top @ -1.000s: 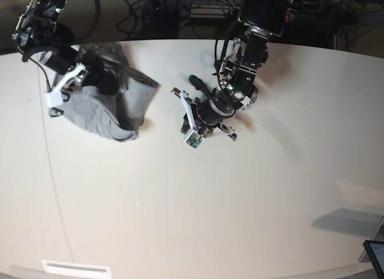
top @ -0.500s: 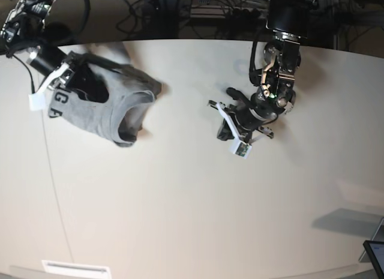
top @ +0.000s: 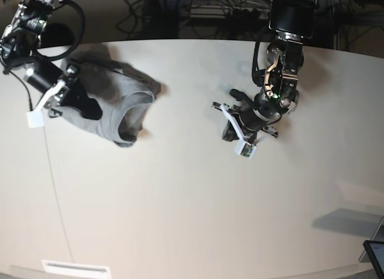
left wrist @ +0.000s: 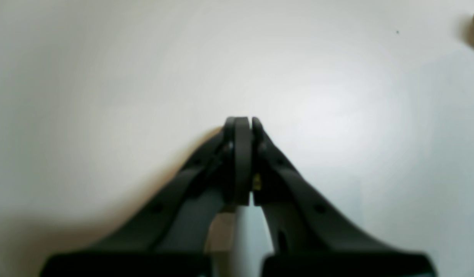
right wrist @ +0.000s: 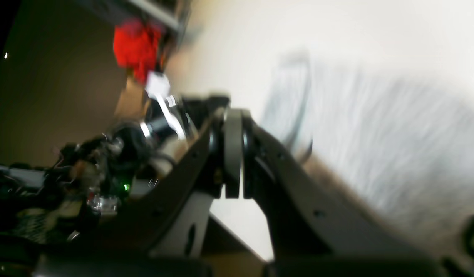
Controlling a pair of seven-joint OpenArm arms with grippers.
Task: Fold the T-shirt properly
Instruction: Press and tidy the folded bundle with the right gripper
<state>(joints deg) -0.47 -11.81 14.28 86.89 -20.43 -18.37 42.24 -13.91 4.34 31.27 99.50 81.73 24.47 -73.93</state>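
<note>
Right now your right gripper (top: 53,99) reaches high over the crumpled T-shirt's (top: 114,99) outer edge, jaws pressed together empty, while your left gripper (top: 231,128), jaws likewise closed, hovers well apart from it.

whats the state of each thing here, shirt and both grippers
T-shirt: crumpled in a heap on the table, not folded
left gripper: jaws shut, empty, over bare table
right gripper: jaws shut, high above the shirt; view too blurred to tell whether cloth is pinched
</note>
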